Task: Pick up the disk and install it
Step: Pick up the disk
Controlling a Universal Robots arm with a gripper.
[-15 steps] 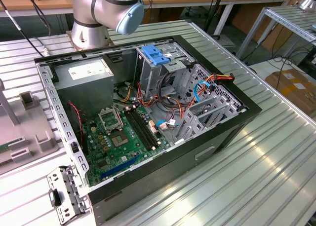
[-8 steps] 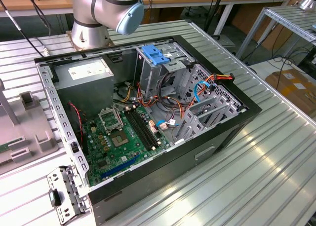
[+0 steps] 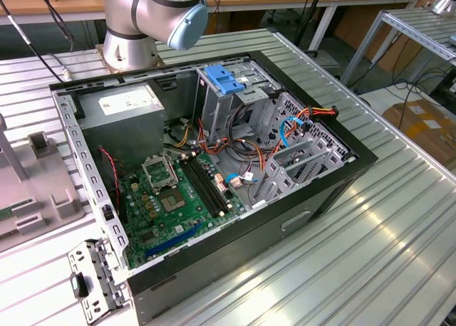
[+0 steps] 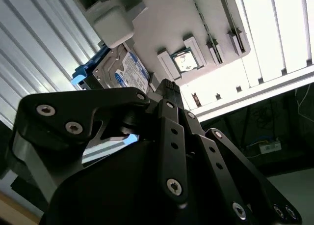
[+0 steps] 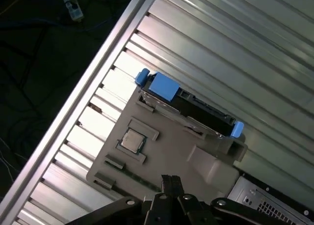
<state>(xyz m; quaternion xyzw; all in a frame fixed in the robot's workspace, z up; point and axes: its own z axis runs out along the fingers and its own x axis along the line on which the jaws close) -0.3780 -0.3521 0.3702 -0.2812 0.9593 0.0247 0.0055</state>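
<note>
Gripper [image 5: 170,182], fingers together and empty, hung above the grey holder [image 5: 171,151] on the ribbed worktop [image 5: 235,48], apart from the disk [image 5: 189,104]. The disk stood on edge in a slot at the holder's edge, blue rails at either end. A sound grasp would likely need the fingers spread, squared across its broad faces and centred between the rails.
</note>
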